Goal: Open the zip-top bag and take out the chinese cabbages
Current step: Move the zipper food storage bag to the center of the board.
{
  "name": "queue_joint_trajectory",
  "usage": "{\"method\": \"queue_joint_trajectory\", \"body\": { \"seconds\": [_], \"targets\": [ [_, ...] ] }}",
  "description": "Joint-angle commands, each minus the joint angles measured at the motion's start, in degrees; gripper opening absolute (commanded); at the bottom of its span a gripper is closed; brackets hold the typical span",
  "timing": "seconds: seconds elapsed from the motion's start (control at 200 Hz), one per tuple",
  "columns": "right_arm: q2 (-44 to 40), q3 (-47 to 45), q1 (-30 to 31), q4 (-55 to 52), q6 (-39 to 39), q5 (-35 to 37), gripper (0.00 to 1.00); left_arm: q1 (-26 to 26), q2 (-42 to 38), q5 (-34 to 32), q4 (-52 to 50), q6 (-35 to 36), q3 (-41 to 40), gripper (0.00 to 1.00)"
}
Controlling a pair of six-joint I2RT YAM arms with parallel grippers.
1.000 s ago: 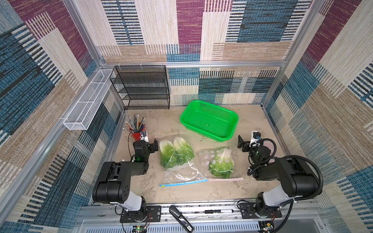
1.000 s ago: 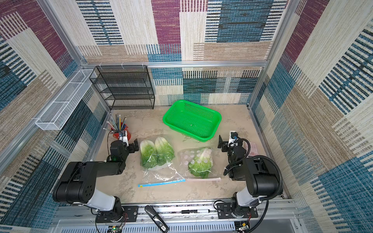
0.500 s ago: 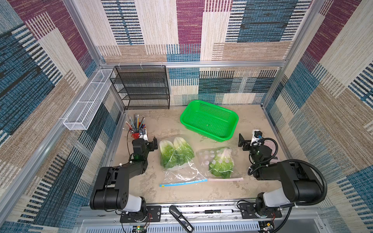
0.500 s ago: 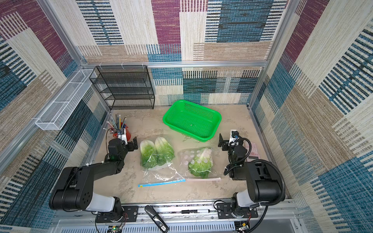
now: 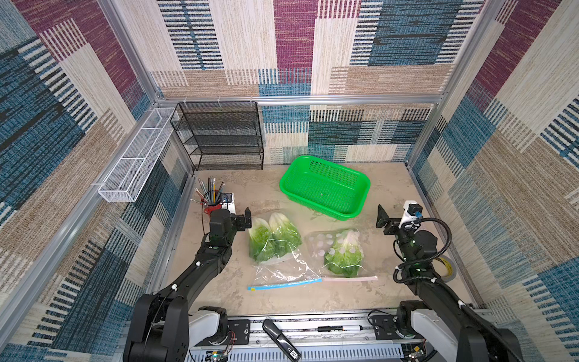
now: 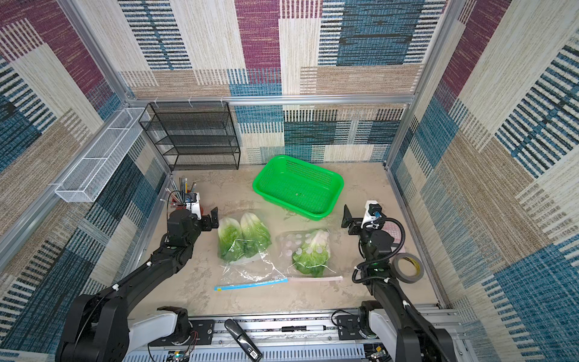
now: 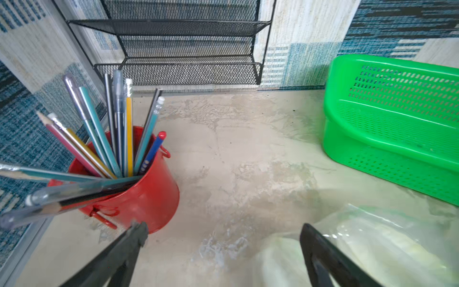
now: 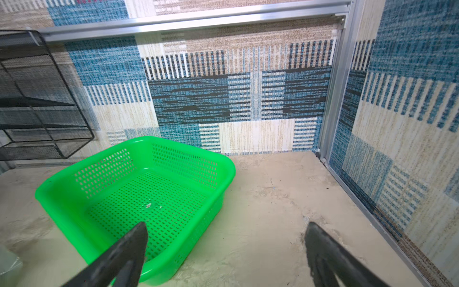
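Behind both claws, nearest the base, the blue zip strip (image 5: 283, 284) and pink zip strip (image 5: 349, 278) look sealed. Over the last second only the arms rose — the bags lie unmoved, so opening hasn't begun. The left gripper (image 5: 240, 219), spread wide and empty, sits just beside two bagged chinese cabbages (image 5: 272, 238). The right gripper (image 5: 393, 219), equally spread, stands apart from the third cabbage (image 5: 344, 255). Ahead — bare table (image 5: 388, 188), then the green basket (image 5: 326, 188).
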Motion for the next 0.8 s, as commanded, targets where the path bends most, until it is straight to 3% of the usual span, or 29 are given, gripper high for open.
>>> {"method": "queue_joint_trajectory", "body": {
  "seconds": [0.0, 0.265, 0.431, 0.576, 0.671, 0.796],
  "targets": [
    [-5.7, 0.2, 1.8, -8.9, 0.8, -1.2, 1.00, -3.6, -1.3, -5.5, -3.7, 1.2, 1.4, 1.00],
    [-7.8, 6.1, 18.2, -21.3, -1.0, 9.5, 1.00, -18.4, -3.4, -10.6, -6.0, 0.8, 5.0, 0.99],
    [-8.1, 7.0, 20.0, -27.3, 4.6, 10.8, 0.98, -30.3, -2.4, -13.5, -8.1, 7.3, 7.8, 0.99],
    [-8.1, 6.8, 20.1, -31.8, 12.1, 11.5, 0.99, -39.0, 0.2, -10.7, -11.2, 6.2, 10.2, 0.99],
    [-8.1, 5.6, 20.1, -33.0, 16.6, 7.5, 0.99, -44.7, 4.0, -10.1, -12.9, 4.8, 12.1, 0.98],
    [-6.4, 5.5, 20.1, -35.9, 20.0, 0.5, 0.99, -48.4, 9.3, -4.9, -13.6, -0.5, 14.0, 0.94]
  ]
}}
